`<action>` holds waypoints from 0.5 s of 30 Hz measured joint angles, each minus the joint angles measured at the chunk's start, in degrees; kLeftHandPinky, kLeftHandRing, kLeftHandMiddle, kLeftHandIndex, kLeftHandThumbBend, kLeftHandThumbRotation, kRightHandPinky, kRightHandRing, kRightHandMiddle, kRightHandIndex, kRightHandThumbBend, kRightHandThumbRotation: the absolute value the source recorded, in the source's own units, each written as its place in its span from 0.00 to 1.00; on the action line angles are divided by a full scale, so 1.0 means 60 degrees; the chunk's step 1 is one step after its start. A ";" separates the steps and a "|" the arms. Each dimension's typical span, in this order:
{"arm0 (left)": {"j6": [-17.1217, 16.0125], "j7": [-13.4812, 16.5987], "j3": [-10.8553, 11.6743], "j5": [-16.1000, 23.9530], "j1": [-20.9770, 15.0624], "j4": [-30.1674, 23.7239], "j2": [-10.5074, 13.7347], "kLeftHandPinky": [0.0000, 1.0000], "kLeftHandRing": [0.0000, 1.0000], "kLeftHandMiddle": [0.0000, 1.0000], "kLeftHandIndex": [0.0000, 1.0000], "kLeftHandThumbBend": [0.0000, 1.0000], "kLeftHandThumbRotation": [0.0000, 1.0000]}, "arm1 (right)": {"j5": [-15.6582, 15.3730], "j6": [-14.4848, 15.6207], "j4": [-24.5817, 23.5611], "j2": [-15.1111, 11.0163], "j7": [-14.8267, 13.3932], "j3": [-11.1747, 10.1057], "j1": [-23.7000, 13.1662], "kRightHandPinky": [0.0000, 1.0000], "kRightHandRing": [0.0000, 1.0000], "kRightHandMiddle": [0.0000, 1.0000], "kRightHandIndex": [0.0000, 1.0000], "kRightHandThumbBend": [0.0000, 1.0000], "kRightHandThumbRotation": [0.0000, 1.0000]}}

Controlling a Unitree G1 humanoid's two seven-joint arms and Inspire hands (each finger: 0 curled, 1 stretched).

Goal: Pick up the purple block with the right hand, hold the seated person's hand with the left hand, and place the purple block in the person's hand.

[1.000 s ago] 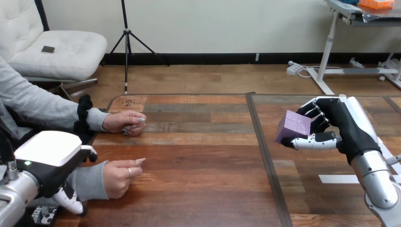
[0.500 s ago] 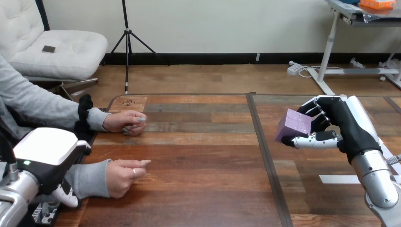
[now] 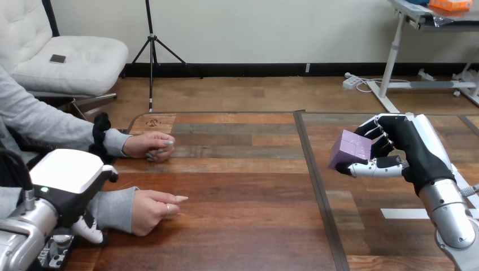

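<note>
Over the bench (image 3: 237, 175) at right, my right hand (image 3: 415, 152) clasps the purple block (image 3: 351, 150) — left hand (image 3: 63, 179), grip unclear, must next hold the person's hand (image 3: 149, 210).

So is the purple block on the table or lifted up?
Lifted up: the right hand grips the purple block between fingers and thumb, above the table.

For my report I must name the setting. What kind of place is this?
Probably a robot test bench for handing things to people: a wooden table, the robot's right hand holding a purple block above it, and a person's hand resting on it.
</note>
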 measured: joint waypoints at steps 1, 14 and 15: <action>-0.0012 0.0040 -0.0027 -0.0049 -0.0031 0.0049 -0.0015 0.72 0.76 0.77 0.76 1.00 0.18 | 0.0012 0.0000 0.0000 0.0007 0.0000 -0.0003 0.0003 0.36 0.40 0.43 0.45 0.84 0.00; -0.0667 0.1099 -0.0342 -0.0157 -0.0418 0.0923 -0.0176 0.62 0.69 0.71 0.70 1.00 0.13 | 0.0055 0.0000 0.0000 0.0029 0.0000 -0.0016 0.0016 0.37 0.40 0.44 0.45 0.84 0.00; -0.0713 0.1143 -0.0373 -0.0161 -0.0453 0.0983 -0.0183 0.62 0.69 0.71 0.70 1.00 0.13 | 0.0055 0.0000 0.0000 0.0029 0.0000 -0.0017 0.0016 0.37 0.40 0.43 0.45 0.84 0.00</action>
